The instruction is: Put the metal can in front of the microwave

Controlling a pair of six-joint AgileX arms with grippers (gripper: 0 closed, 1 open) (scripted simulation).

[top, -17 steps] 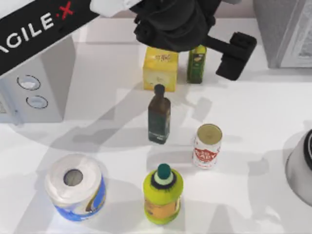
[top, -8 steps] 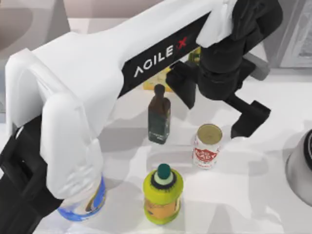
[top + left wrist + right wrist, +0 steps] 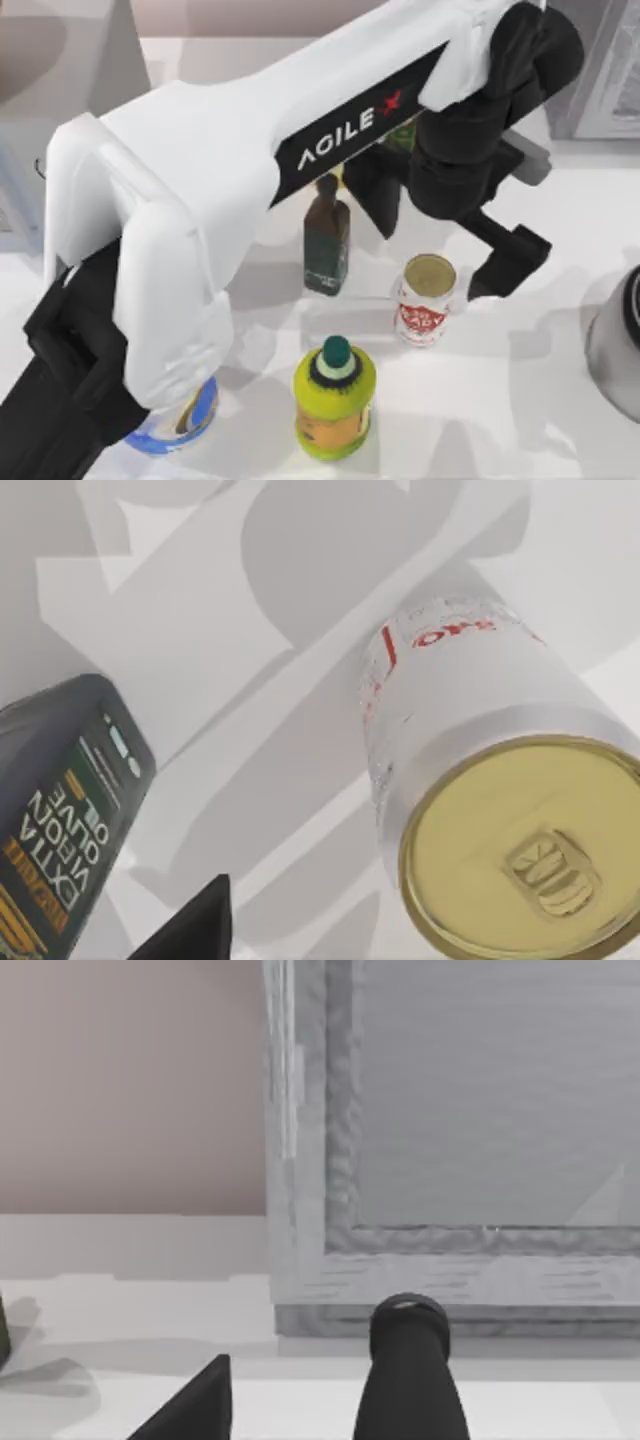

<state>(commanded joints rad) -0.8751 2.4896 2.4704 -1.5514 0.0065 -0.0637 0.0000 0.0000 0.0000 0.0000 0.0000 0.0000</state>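
Left arm (image 3: 250, 190): ours stretches from the table's left side across to the middle, so that it reaches the can.
Left gripper (image 3: 440, 235): spread wide, one finger (image 3: 510, 262) just beside the can, the other near the dark bottle (image 3: 326, 238); we judge it is lining up to straddle the can.
Can (image 3: 426, 298): upright, right of centre, ungripped, well apart from the microwave (image 3: 20, 190) at the left edge.
Right gripper (image 3: 300, 1400): parked, facing a speckled grey appliance (image 3: 480, 1140); we cannot tell its fingers.
Table (image 3: 560, 220): white, cluttered, shadowed.
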